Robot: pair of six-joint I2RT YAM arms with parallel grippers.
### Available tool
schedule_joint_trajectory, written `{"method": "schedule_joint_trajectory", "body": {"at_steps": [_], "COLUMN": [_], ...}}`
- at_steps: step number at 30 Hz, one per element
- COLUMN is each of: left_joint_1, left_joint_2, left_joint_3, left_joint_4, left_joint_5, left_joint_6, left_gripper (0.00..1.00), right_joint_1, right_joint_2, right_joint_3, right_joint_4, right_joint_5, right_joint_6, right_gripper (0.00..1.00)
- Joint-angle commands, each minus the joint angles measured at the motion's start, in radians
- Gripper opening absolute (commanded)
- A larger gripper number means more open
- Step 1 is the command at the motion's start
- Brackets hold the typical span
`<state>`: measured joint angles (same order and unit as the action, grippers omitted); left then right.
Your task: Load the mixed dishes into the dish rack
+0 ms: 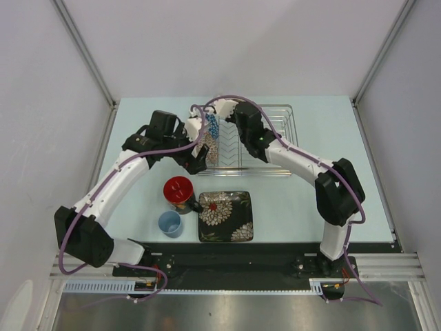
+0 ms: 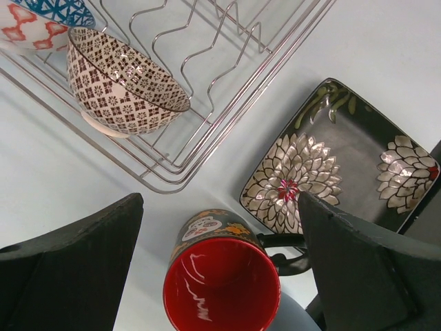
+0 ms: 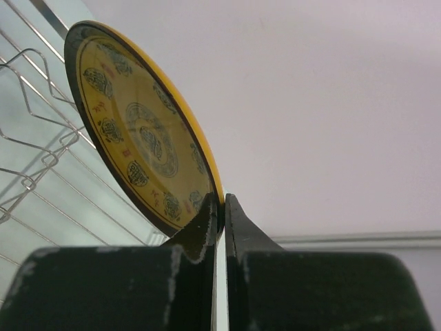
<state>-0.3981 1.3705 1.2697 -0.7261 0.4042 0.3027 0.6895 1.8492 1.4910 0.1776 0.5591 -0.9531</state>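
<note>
The silver wire dish rack (image 1: 269, 138) stands at the back of the table. Two small patterned bowls lie in its left end, a brown-patterned one (image 2: 124, 86) and one with blue lattice (image 2: 58, 10). My right gripper (image 3: 222, 203) is shut on the rim of the yellow round plate (image 3: 138, 138), holding it upright over the rack's wires (image 3: 34, 158). My left gripper (image 2: 220, 203) hangs open high over the rack's front left corner, behind the black mug (image 2: 220, 276) with its red inside and not touching it. Beside the mug lie the dark square plate (image 1: 225, 216) and the light-blue cup (image 1: 170, 223).
White enclosure walls (image 1: 41, 103) close in the table on the left, right and back. A black rail (image 1: 227, 265) carrying both arm bases runs along the near edge. The two arms meet over the rack's left end.
</note>
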Motion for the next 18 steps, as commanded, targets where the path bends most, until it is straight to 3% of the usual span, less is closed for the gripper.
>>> {"method": "schedule_joint_trajectory", "body": {"at_steps": [1,11,18], "left_joint_1": [0.012,0.038,0.140], "left_joint_2": [-0.033,-0.042,-0.056], "left_joint_3": [0.003,-0.003,-0.001], "left_joint_4": [0.036,0.054,0.070], "left_joint_5": [0.013,0.004,0.073], "left_joint_6": [-0.019,-0.027,-0.053], "left_gripper": [1.00,1.00,1.00], "right_joint_1": [-0.007,-0.019,-0.015], "right_joint_2": [-0.041,-0.013,0.044], "right_joint_3": [-0.009,-0.015,-0.017], "right_joint_4": [0.103,0.031,0.033], "right_joint_5": [-0.096,-0.232,-0.263], "right_joint_6": [-0.125,-0.101,-0.035], "right_gripper": [0.00,0.00,0.00]}}
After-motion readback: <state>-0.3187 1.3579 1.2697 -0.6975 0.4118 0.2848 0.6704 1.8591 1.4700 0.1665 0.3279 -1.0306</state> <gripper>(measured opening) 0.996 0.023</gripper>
